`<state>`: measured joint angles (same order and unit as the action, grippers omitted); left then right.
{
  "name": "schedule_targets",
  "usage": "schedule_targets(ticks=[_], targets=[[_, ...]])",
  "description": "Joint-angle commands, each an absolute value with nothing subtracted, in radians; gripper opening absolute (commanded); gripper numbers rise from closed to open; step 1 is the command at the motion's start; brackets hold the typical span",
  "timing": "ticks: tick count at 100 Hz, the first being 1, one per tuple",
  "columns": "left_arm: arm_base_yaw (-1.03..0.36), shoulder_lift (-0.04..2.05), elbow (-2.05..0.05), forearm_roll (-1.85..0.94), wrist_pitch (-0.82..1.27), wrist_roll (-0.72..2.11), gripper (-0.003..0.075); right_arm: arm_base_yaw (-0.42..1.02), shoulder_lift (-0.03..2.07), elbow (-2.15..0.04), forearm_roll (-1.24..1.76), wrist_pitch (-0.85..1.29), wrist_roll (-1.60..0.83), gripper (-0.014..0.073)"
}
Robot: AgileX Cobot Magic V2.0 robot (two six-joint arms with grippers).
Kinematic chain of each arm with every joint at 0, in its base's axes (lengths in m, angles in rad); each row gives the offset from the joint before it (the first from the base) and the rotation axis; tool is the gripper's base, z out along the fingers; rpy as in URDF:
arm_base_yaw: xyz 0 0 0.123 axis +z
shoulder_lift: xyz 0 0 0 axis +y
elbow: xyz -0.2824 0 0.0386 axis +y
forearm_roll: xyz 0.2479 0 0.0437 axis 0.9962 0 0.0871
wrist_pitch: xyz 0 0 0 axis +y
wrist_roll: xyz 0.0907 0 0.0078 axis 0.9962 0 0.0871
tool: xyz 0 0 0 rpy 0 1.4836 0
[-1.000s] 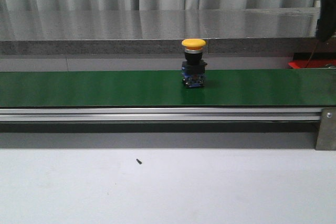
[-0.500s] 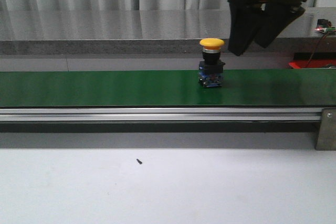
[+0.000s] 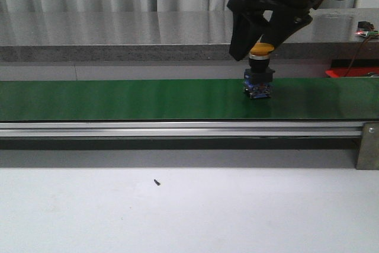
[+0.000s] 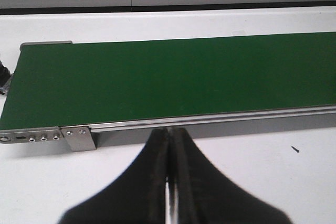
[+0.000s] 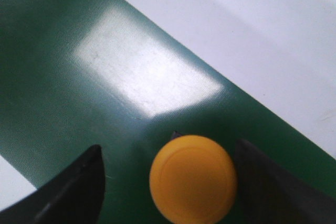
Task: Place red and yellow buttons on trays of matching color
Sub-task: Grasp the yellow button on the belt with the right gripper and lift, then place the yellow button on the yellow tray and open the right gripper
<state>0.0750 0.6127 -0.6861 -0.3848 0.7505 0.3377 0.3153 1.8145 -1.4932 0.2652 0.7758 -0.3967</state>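
A yellow button (image 3: 259,70) with a black and blue base stands upright on the green conveyor belt (image 3: 118,99). My right gripper (image 3: 256,44) hangs open over it, one finger on each side of the yellow cap (image 5: 193,178), which lies closer to one finger than the other. A red tray (image 3: 349,71) shows partly at the far right behind the belt. No red button or yellow tray is in view. My left gripper (image 4: 169,132) is shut with nothing in it, hovering over the white table near the belt's end.
The belt's metal rail (image 3: 177,128) runs along its front edge, with a bracket (image 3: 368,145) at the right end. A grey stone ledge (image 3: 118,37) runs behind the belt. A small dark speck (image 3: 156,182) lies on the white table.
The yellow button has travelled right along the belt. My right arm has come in from the upper right, so its open fingers now straddle the button's cap.
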Motion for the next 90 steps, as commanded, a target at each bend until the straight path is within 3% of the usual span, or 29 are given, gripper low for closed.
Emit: schedule_targets(ticks=[1,19,29,58,90], targets=[[0.069,0.615,-0.711,-0.407,0.683,0.333,-0.0020,0.312,1.774,-1.521,0.284,0.732,-0.404,0.0453],[0.069,0.615,-0.711,-0.407,0.683,0.333,-0.0020,0.312,1.775,-1.521,0.282,0.738,-0.395,0.0241],[0.069,0.615,-0.711,-0.407,0.683,0.333,-0.0020,0.312,1.775,-1.521,0.282,0.726,-0.391,0.0177],[0.069,0.615,-0.711,-0.407,0.683,0.333,-0.0020,0.286,1.687,-1.516,0.283,0.760,-0.346,0.0173],[0.069,0.615,-0.711,-0.407,0.683,0.333,-0.0020,0.108,1.488,-1.369,0.283,0.774,-0.294,0.0173]])
